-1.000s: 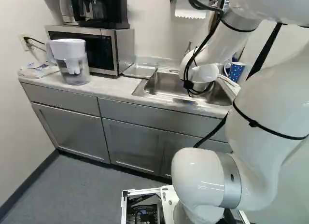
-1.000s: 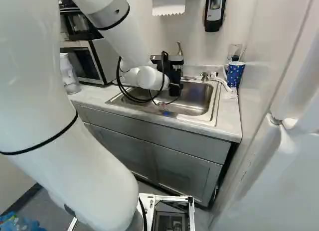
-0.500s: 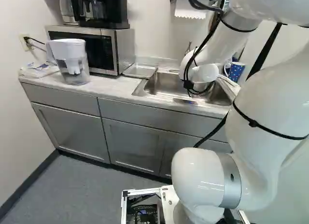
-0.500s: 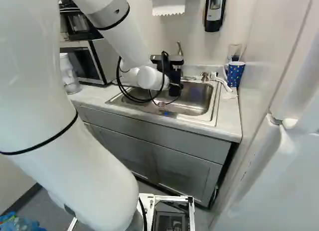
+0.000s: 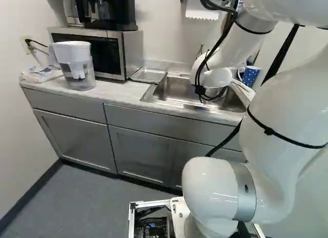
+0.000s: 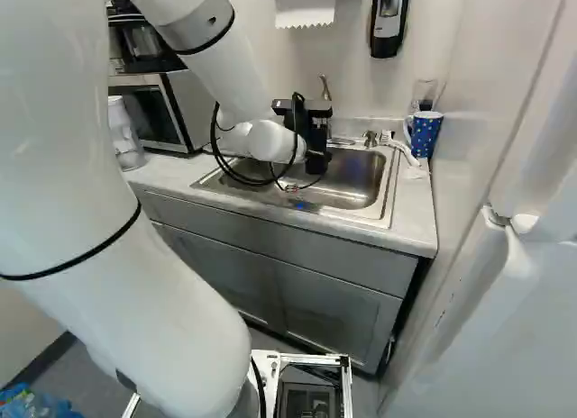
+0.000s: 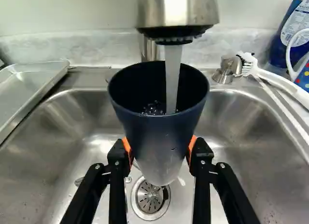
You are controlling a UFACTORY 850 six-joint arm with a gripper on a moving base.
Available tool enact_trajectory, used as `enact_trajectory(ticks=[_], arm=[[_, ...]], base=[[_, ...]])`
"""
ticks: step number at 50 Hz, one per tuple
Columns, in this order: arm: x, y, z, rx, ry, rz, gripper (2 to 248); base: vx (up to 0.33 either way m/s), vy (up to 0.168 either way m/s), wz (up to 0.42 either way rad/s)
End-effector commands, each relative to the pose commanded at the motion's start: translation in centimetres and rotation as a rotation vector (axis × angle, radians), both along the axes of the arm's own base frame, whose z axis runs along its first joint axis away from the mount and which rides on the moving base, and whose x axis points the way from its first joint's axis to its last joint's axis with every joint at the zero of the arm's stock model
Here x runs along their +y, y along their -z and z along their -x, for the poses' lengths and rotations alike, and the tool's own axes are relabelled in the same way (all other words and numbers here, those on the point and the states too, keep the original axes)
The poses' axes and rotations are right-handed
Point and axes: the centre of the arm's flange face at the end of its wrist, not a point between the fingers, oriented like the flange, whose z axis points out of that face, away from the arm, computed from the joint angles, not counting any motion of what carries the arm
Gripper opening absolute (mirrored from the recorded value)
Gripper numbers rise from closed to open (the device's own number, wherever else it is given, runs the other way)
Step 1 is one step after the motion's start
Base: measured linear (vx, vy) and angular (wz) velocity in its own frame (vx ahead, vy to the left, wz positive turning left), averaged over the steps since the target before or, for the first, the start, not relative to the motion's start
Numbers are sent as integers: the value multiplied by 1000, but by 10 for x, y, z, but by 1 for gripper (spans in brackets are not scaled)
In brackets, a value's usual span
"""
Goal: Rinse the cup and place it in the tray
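Pinches cup between orange pads. Shows running water only in wrist view, wall dispenser only in right base view. Includes printed label on blue bottle.

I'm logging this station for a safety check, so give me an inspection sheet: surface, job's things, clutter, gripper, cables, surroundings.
Surface: counter with inset sink
Job's things: cup under running faucet; tray beside sink
Clutter: pitcher, packet, brush, dotted mug
Gripper: shut on cup, over sink
Cables: loose loops by arm's wrist, over sink; snagging looks possible
Surroundings: microwave under coffee maker; soap dispenser on wall
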Motion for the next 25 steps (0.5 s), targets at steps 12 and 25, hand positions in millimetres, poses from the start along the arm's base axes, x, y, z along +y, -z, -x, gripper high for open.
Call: enact_trajectory(ticks=[12,25], arm=[[0,0,0,0,0,0,124],[0,0,0,0,0,0,124]], base=[[0,0,0],[0,0,0]])
